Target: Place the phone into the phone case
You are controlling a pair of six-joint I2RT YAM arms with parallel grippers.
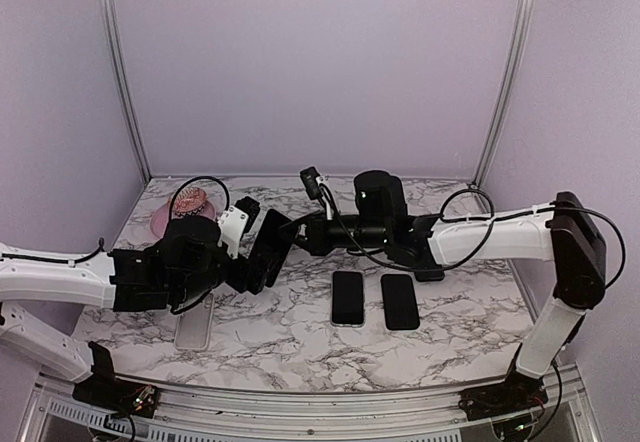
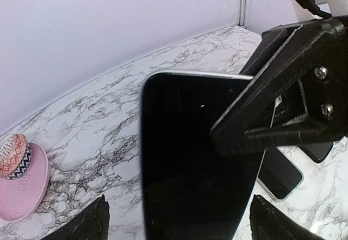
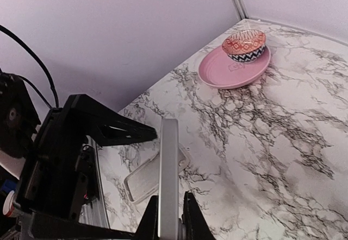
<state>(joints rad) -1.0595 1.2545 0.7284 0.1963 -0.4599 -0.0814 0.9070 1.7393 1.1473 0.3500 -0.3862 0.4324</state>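
**Mid-air transfer above the marble table (image 1: pixel 470 347).** The phone (image 2: pixel 185 153) hangs clear of the surface at the centre of the left wrist view, dark face toward the camera. The right gripper (image 3: pixel 169 204) is clamped on it, pinching the slab edge-on at bottom centre of the right wrist view. The left gripper (image 2: pixel 178 197) stands spread wide and holds nothing, its fingertips (image 2: pixel 87 223) flanking the phone at the lower corners. This arrangement probably passes the phone to a grip better suited to lowering it flat. The clear phone case (image 1: pixel 193 327) lies flat at lower left of the top view, awaiting it. A second phone (image 1: pixel 347 297) and a third phone (image 1: pixel 400 302) lie side by side at centre.
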